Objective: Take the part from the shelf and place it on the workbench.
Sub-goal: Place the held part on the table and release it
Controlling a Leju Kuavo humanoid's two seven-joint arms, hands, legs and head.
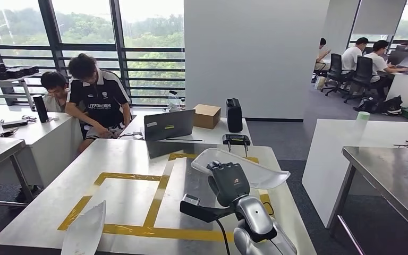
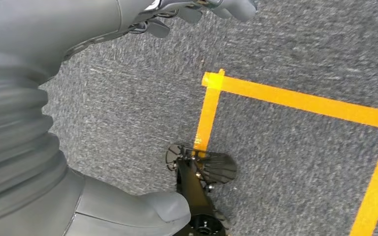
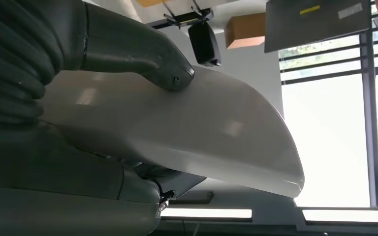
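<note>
Head view: part [image 1: 255, 171] lengthwise left-right

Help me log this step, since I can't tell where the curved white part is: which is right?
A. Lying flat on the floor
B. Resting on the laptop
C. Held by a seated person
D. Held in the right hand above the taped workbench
D: the right hand grips the curved white part above the workbench; its thumb presses on the part.
</note>
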